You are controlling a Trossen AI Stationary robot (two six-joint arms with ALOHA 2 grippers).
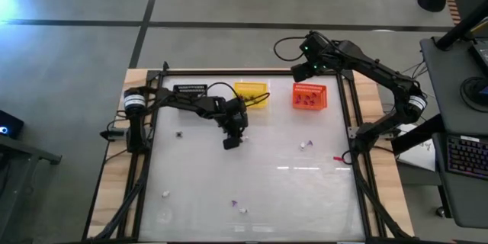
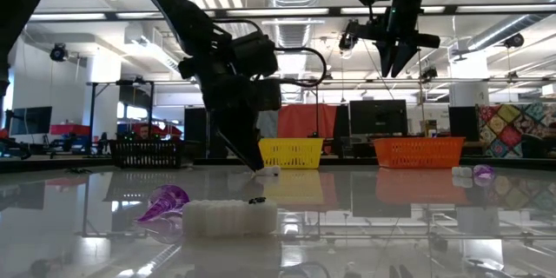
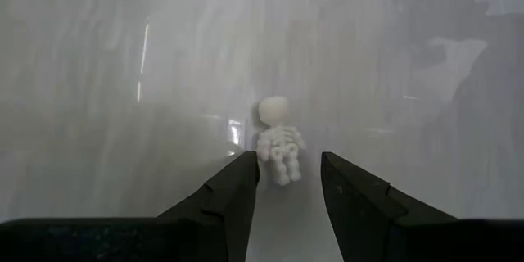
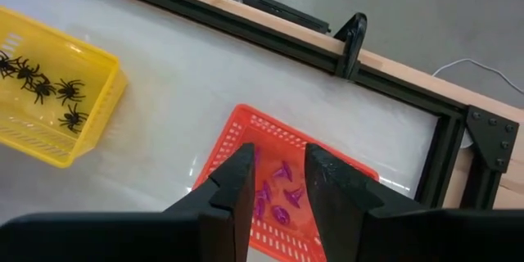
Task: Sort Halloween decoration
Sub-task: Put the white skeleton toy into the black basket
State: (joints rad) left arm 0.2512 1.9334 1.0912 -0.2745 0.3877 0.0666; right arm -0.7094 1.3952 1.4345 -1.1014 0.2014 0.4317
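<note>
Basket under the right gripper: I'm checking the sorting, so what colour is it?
Orange basket, holding purple bits; the right wrist view shows it best.

Two dark jointed arms with silver joint collars, black cables; right arm [image 1: 358,59] carries green indicator lights.

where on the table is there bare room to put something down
The widest bare patch is mid-table, between the left gripper over the white skeleton and the trinkets along the near edge. It is crowded at the far edge: black basket, yellow basket, orange basket under the right gripper.
</note>
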